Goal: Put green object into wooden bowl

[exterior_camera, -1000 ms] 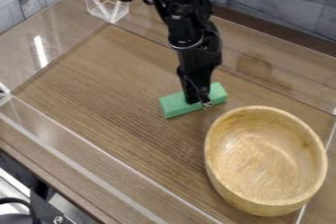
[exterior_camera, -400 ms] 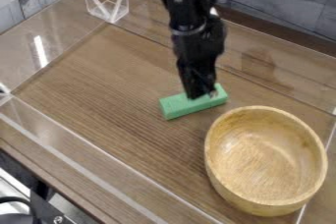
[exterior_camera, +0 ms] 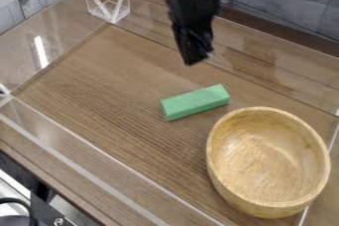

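The green object lies flat on the worktop, at about 10 o'clock from the wooden bowl and just beside its rim without touching it. Its place and angle match the earlier views: the block has not moved.

The pincer has changed. A second ago it stood down on the block; it now hangs well above it, at 12 o'clock from the block, fingers pressed together and pinching nothing. The arm has risen without its load, so the grasp appears to have failed or slipped. In that case the pick has to be repeated: spread the fingers, descend over the block, close across its narrow width.

The wooden bowl holds nothing; its floor shows bare grain. The transfer is not yet begun
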